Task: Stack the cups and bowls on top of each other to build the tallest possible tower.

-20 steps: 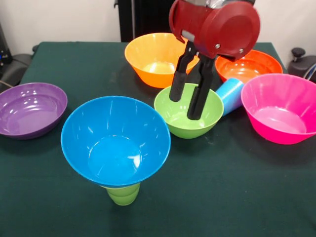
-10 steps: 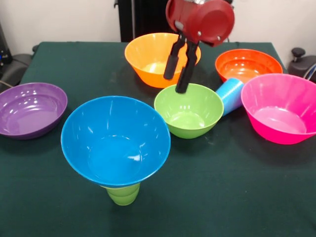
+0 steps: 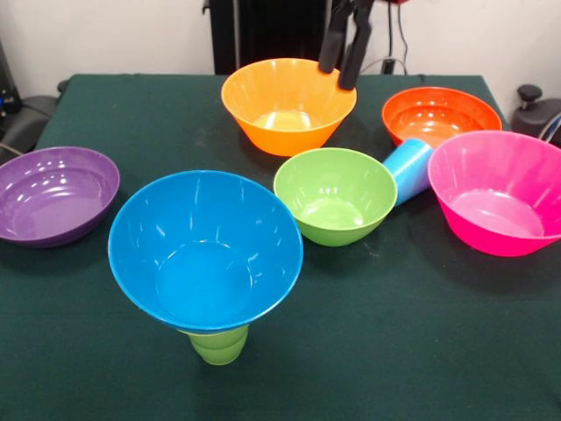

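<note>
- The hand [image 3: 344,54] hangs at the top centre of the frame, above the far rim of the yellow-orange bowl [image 3: 287,103]. Its two dark fingers [image 3: 333,42] stand slightly apart with nothing between them, so it is open and empty.
- In the lower left, the blue bowl [image 3: 205,250] sits upright on top of the lime green cup [image 3: 218,344], which stands on the dark green desk [image 3: 421,333]. This is the only stack so far. The wide bowl rests on a much narrower base, so I judge it easy to tip.
- The green bowl [image 3: 336,195] sits upright on the desk at the centre of the frame, free of any other bowl. It looks like the most reachable piece for the next lift.
- The light blue cup [image 3: 409,169] lies tilted just to the right of the green bowl, wedged between it, the orange bowl [image 3: 441,116] and the pink bowl [image 3: 496,192]. Lying on its side in that crowded spot, it probably needs clearing or righting before it can be stacked.
- The purple bowl [image 3: 55,193] rests alone at the left edge, well apart from the others.
- The pink bowl sits at the right edge, just in front of the orange bowl in the upper right.
- With one bowl on one cup and five bowls and a cup unstacked, the tower is at an early stage.
</note>
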Robot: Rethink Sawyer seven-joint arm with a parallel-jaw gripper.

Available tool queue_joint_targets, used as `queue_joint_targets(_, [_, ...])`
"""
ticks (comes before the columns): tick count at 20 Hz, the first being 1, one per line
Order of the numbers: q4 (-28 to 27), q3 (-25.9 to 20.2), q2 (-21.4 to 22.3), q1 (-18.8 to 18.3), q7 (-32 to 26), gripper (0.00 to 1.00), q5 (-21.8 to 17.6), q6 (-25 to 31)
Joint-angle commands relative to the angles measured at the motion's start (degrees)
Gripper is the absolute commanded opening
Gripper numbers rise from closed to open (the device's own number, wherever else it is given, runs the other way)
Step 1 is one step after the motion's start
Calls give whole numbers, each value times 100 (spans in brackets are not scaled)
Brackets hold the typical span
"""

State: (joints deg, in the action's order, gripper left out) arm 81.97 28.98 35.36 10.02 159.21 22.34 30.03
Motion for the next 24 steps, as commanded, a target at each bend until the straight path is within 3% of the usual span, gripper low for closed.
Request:
queue_joint_targets(1, [1287, -230, 294, 509, 1397, 100, 221, -259])
queue_joint_targets(6, [1873, -135, 381, 900, 1593, 100, 478, -683])
queue_joint_targets(14, [2922, -283, 445, 1236, 1587, 100, 724, -1638])
queue_joint_targets(24, [3488, -486, 200, 1565, 1628, 100, 936, -2579])
